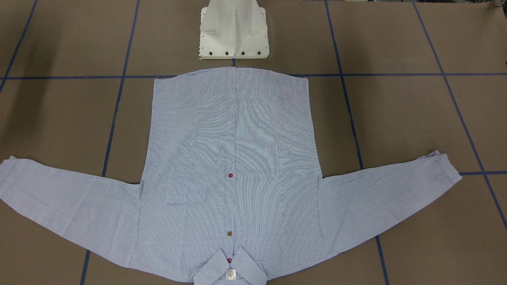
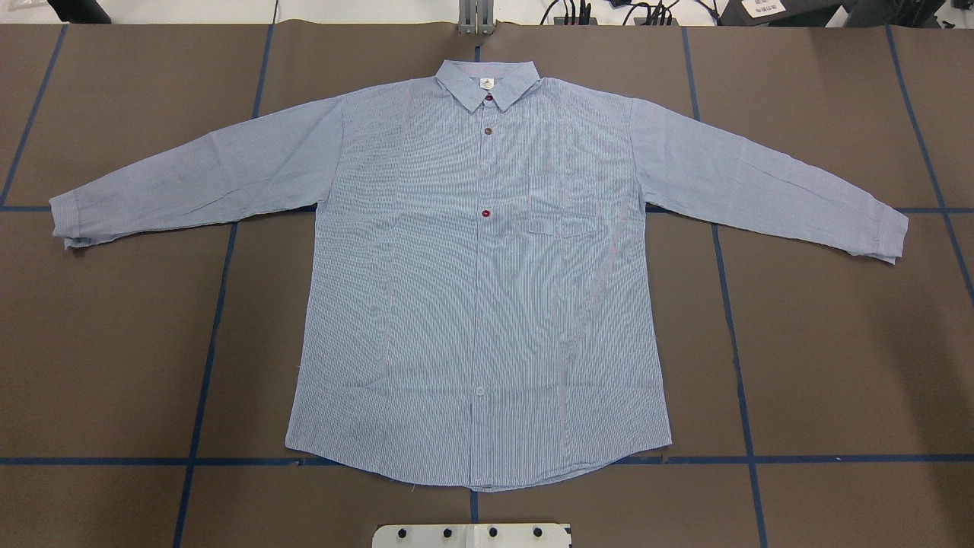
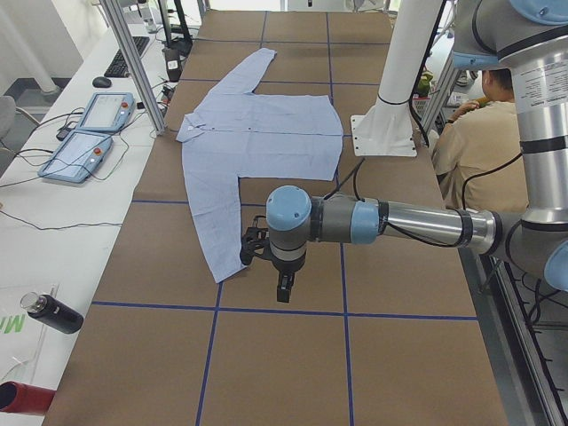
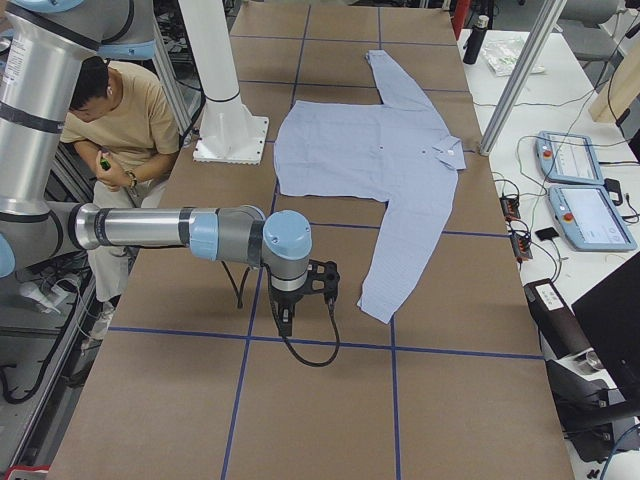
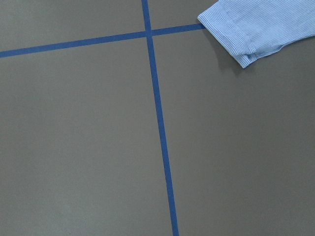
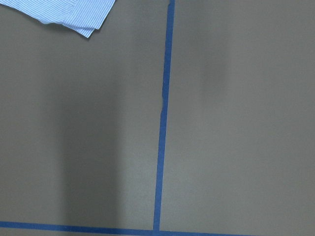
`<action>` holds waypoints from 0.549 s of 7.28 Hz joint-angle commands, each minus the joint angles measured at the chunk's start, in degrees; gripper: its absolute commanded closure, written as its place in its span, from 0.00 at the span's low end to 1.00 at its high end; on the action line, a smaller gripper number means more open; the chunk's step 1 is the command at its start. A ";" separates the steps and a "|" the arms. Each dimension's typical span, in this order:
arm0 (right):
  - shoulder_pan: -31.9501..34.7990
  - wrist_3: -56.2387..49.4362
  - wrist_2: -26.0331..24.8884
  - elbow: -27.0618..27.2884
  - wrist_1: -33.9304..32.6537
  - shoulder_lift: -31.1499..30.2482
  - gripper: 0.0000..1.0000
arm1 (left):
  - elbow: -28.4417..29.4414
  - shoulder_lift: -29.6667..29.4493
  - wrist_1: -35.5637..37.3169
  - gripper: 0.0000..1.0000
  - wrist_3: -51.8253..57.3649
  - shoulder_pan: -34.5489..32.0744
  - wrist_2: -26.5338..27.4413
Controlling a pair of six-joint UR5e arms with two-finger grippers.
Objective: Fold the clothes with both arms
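The clothes are one light blue striped shirt (image 1: 233, 158) (image 2: 479, 304), lying flat and buttoned, front up, with both sleeves spread out and the collar on the side away from the robot. My left gripper (image 3: 253, 247) hangs over bare table just past the left sleeve's cuff (image 5: 251, 29), apart from it. Beyond the other cuff (image 6: 64, 12), my right gripper (image 4: 325, 275) also hovers clear of the cloth. Both grippers show only in the side views, so I cannot tell whether they are open or shut. Nothing appears to be held.
Blue tape lines (image 2: 205, 342) grid the brown table. The white pedestal base (image 1: 233, 35) stands by the shirt's hem. A person (image 4: 120, 120) sits behind the robot. Teach pendants (image 3: 89, 133) and a bottle (image 3: 53, 312) lie on a side bench.
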 commanded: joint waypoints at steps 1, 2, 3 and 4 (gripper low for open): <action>0.00 0.00 0.00 0.00 0.04 0.00 0.00 | -0.17 0.00 -0.44 0.00 0.63 0.09 0.43; 0.00 0.00 0.09 0.09 0.04 0.26 0.00 | -0.18 0.00 -1.49 0.00 0.63 0.09 0.09; 0.00 0.00 0.00 0.26 0.13 1.66 0.00 | -0.87 0.00 -1.50 0.00 0.63 0.00 0.35; 0.00 0.00 0.09 0.53 0.04 3.67 0.00 | -1.75 -0.18 -2.19 0.00 0.55 0.09 0.35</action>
